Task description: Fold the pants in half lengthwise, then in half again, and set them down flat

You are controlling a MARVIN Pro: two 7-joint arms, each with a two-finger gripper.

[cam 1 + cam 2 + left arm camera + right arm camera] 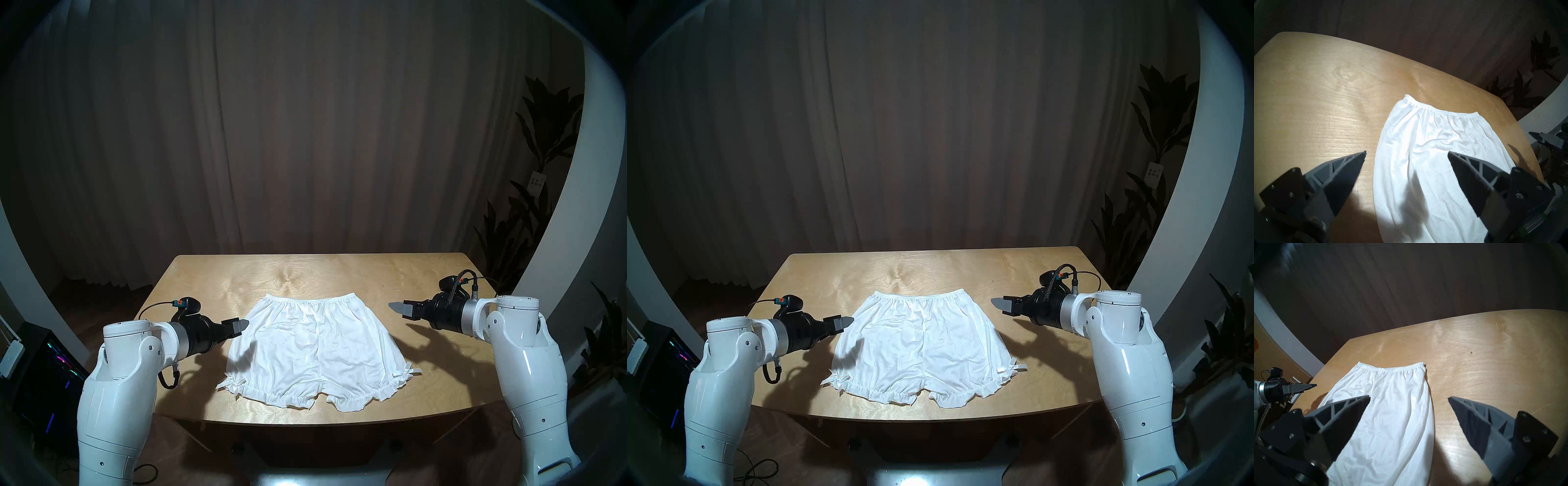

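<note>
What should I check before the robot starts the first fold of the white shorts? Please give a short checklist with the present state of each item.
1. White shorts lie spread flat and unfolded on the wooden table: ok.
2. Waistband at the far side, ruffled leg hems at the near edge: ok.
3. Left gripper open and empty, above the shorts' left edge: ok.
4. Right gripper open and empty, apart from the cloth: ok.
5. Ribbon ties lie free at the outer hems, not under the fabric: ok.
6. Hems fully on the table, none hanging over the near edge: ok in the head views.
</note>
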